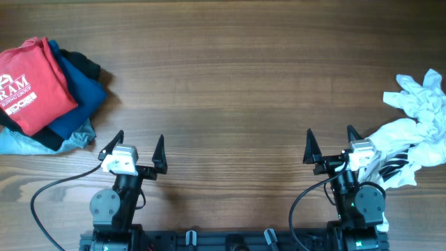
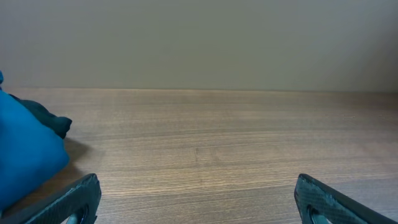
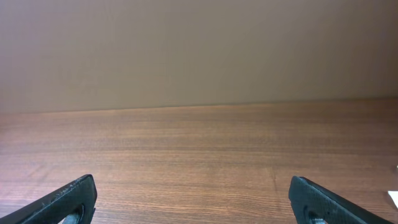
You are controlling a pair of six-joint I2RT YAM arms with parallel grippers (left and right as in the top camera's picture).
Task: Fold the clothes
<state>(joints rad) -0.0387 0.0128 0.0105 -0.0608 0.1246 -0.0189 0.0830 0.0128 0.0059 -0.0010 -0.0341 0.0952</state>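
Observation:
The red T-shirt (image 1: 31, 84), with white lettering and a logo facing up, lies folded on top of a pile at the far left of the wooden table (image 1: 223, 84). My left gripper (image 1: 139, 139) is open and empty near the front edge, to the right of and below the pile. In the left wrist view its fingers (image 2: 198, 199) are spread wide over bare wood. My right gripper (image 1: 329, 136) is open and empty near the front right. Its fingers (image 3: 193, 199) are also spread wide over bare wood. The red shirt does not show in either wrist view.
Under the red shirt lie a folded blue garment (image 1: 80, 87), a dark one (image 1: 87, 64) and a light blue one (image 1: 21, 143). The blue garment also shows in the left wrist view (image 2: 25, 162). A crumpled heap of white clothes (image 1: 418, 132) lies at the right edge, beside my right gripper.

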